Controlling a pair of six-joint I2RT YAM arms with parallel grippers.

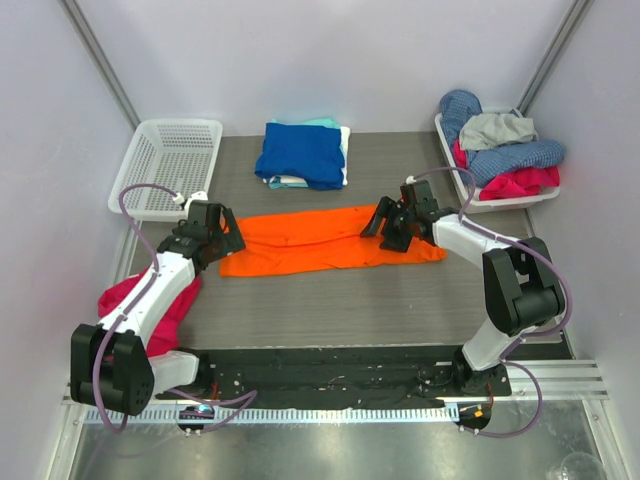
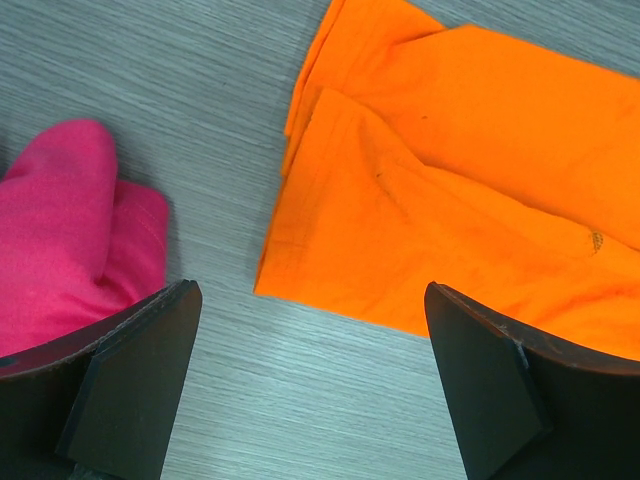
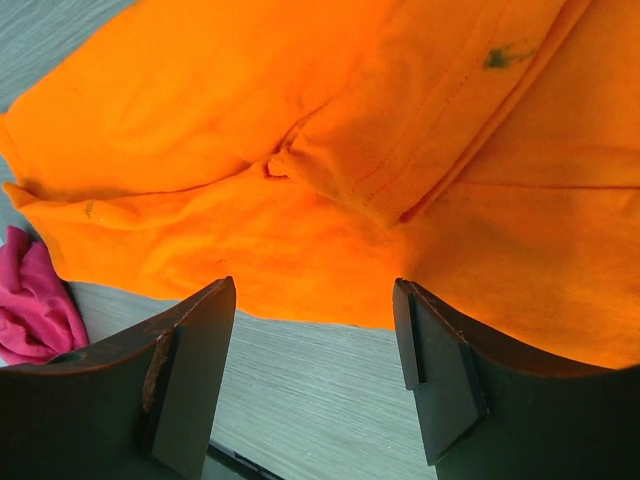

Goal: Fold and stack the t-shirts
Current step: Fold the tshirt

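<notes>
A bright orange t-shirt (image 1: 320,238) lies on the table as a long strip, folded lengthwise, with small dark specks (image 3: 497,57). My left gripper (image 1: 224,238) hovers open over its left end; in the left wrist view that gripper (image 2: 310,295) has only bare table and the shirt's corner (image 2: 400,230) between its fingers. My right gripper (image 1: 384,228) stands open over the right end, and in its wrist view this gripper (image 3: 312,290) holds nothing above the orange cloth (image 3: 300,150). At the back centre sits a folded stack with a royal blue t-shirt (image 1: 300,152) on top, and pale teal and white edges (image 1: 340,130) under it.
A white mesh basket (image 1: 180,124) stands at the back left. A white tray (image 1: 500,205) at the back right holds a heap of blue, grey and red clothes (image 1: 500,150). A pink garment (image 1: 150,300) lies beside my left arm, at the table's left edge.
</notes>
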